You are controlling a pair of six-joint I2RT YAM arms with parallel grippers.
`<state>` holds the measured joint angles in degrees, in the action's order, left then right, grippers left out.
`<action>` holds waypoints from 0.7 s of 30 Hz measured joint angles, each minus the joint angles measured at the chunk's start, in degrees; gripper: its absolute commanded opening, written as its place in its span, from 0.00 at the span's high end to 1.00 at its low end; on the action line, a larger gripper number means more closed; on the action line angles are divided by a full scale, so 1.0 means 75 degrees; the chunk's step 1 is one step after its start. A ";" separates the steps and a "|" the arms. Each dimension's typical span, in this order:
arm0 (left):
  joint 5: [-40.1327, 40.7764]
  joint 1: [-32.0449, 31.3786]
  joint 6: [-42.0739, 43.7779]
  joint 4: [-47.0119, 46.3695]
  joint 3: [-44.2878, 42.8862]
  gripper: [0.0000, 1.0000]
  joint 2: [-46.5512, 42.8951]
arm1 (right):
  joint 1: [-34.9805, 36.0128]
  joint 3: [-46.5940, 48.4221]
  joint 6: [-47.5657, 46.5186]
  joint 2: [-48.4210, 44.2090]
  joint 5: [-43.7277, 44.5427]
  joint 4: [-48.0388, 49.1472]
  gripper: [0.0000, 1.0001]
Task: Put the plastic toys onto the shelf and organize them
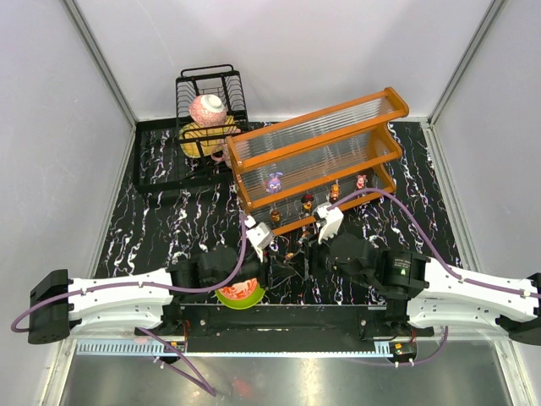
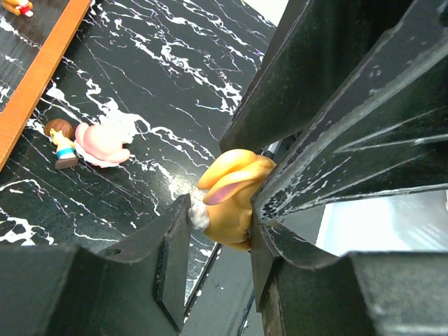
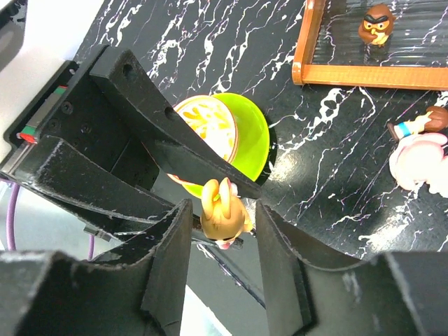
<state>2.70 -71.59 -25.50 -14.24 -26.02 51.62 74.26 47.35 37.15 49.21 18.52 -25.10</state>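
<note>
Pinching yellow rabbit toy [image 2: 234, 189], left gripper [image 2: 221, 227], right gripper [image 3: 224, 213] straddling it

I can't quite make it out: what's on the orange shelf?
Small toys line the shelf's lower tier, with a purple toy on the middle tier. The upper tier looks bare; its ribbed panel blurs what lies beneath.

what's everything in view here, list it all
shelf: 1, orange frame, clear panels, mid-mat
toys on shelf: at least five, purple, middle tier; brown, pink, lower tier
rabbit toy: 1, yellow, between both grippers
boy figurine: 1, brown hair, mat by shelf
pink toy: 1, pale pink, beside boy figurine
bowl: 1, green rim, near mat edge
dish rack: 1, black wire, far left
round item: 1, pink-white, in dish rack
mat: 1, black, white veins, tabletop
left gripper: 1, black, shut on rabbit toy
right gripper: 1, black, open around it
</note>
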 measured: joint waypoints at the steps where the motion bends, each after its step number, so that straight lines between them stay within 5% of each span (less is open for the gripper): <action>1: -0.0012 0.0003 0.0003 0.0003 -0.0012 1.00 0.0006 | 0.0000 0.0000 0.0000 0.0017 0.0000 0.0003 0.58; 8: -0.0067 0.0009 0.0029 -0.0009 -0.0070 1.00 0.0026 | 0.0006 0.0000 0.0035 0.0035 -0.0023 0.0029 0.70; 11: -0.0073 0.0020 0.0029 -0.0009 -0.0070 0.99 0.0023 | 0.0006 -0.0003 0.0050 0.0032 -0.0023 0.0026 0.82; 13: -0.0073 0.0023 0.0029 -0.0006 -0.0070 0.91 0.0020 | 0.0006 0.0000 0.0061 0.0032 -0.0023 0.0023 1.00; 14: -0.0070 0.0023 0.0029 0.0003 -0.0070 0.72 0.0009 | 0.0006 0.0000 0.0067 0.0032 -0.0023 0.0026 1.00; 16: -0.0058 0.0029 0.0029 0.0044 -0.0070 0.52 -0.0038 | 0.0006 0.0000 0.0093 0.0035 -0.0026 0.0035 1.00; 19: -0.0003 0.0029 0.0055 0.0108 -0.0070 0.03 -0.0184 | 0.0009 0.0020 0.0114 0.0038 -0.0009 0.0032 1.00; 21: 0.0052 0.0038 0.0137 0.0137 -0.0082 0.01 -0.0297 | 0.0009 0.0050 0.0114 0.0050 0.0047 -0.0012 1.00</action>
<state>3.09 -71.31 -24.47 -13.21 -26.63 49.39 74.32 47.72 38.00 49.58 18.87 -25.19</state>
